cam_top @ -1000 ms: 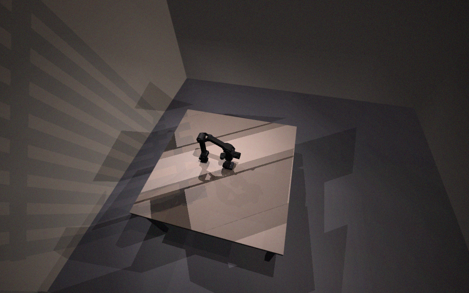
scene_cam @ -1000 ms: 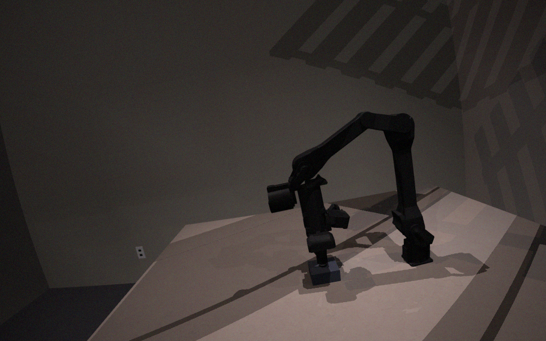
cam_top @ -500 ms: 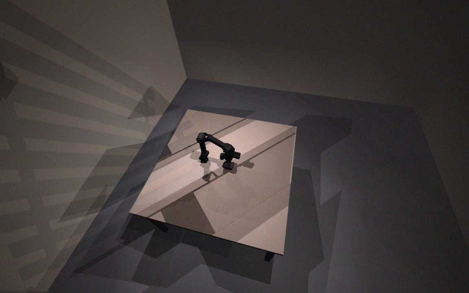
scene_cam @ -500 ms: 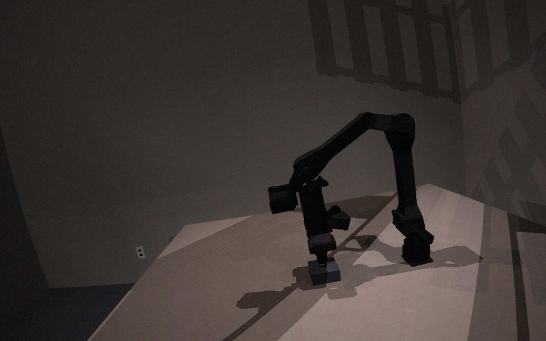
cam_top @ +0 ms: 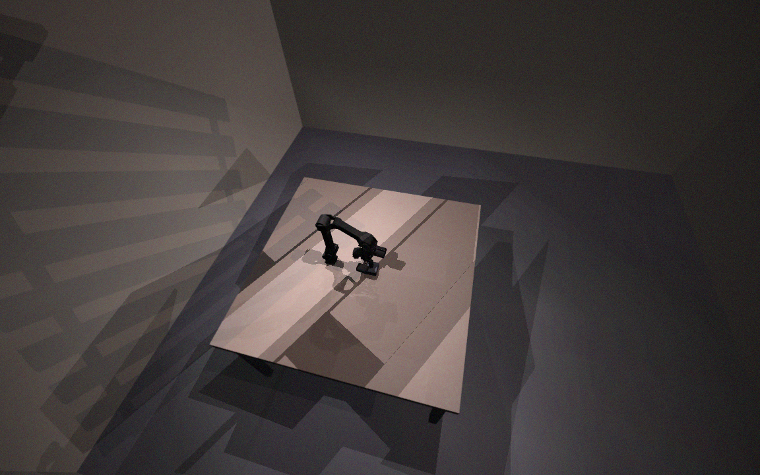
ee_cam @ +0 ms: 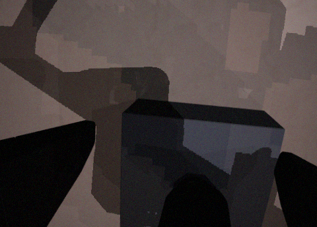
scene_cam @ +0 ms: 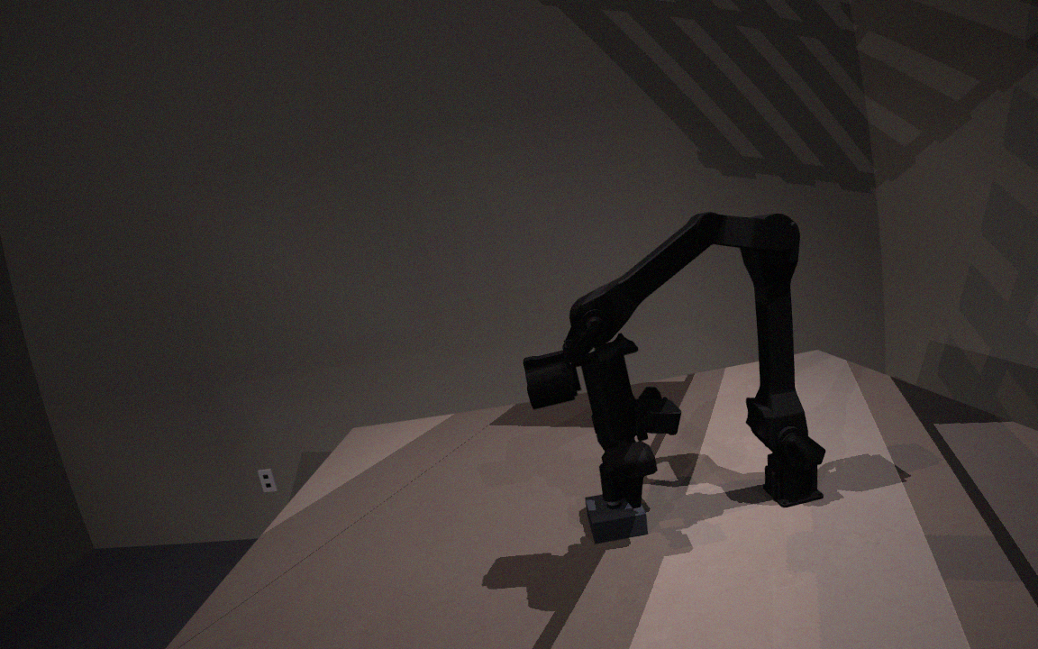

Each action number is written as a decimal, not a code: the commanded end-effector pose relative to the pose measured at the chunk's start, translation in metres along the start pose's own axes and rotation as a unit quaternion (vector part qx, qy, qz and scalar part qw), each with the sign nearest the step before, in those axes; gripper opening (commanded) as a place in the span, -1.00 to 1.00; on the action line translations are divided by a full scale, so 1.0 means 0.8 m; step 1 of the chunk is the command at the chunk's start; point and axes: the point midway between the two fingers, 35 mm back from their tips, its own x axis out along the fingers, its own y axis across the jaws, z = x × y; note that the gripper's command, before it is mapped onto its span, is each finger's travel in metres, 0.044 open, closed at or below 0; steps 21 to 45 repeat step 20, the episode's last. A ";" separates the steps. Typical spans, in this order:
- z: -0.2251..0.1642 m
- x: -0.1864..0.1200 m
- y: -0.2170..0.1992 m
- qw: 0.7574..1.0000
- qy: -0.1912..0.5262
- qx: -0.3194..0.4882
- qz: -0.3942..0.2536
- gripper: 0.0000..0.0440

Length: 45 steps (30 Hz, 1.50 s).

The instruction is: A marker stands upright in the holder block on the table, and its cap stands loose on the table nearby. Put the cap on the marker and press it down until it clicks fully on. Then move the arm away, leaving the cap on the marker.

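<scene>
The dark blue-grey holder block (cam_top: pixel 368 272) (scene_cam: pixel 618 529) (ee_cam: pixel 211 136) sits on the table. A black, round-topped cap (ee_cam: pixel 195 204) stands over the block in the wrist view, where the marker is. The marker's body is hidden under the cap and behind the fingers, and I cannot tell how far down the cap sits. My gripper (scene_cam: pixel 622 494) (ee_cam: pixel 185 147) is open. It points down just over the block, with one finger on each side of the cap and a gap on both sides. No loose cap shows elsewhere on the table.
The table (cam_top: pixel 424 265) (scene_cam: pixel 426 556) carries the arm's base (cam_top: pixel 330 258) (scene_cam: pixel 794 482), which stands a short way from the block. Striped shadows and the arm's own shadow cross the table. A wall socket (scene_cam: pixel 266 479) shows beyond the table's edge.
</scene>
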 end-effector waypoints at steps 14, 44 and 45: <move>-0.001 -0.059 -0.001 0.997 0.071 -0.002 -0.007 1.00; 0.004 -0.078 0.001 0.996 0.083 0.004 -0.008 1.00; 0.004 -0.078 0.001 0.996 0.083 0.004 -0.008 1.00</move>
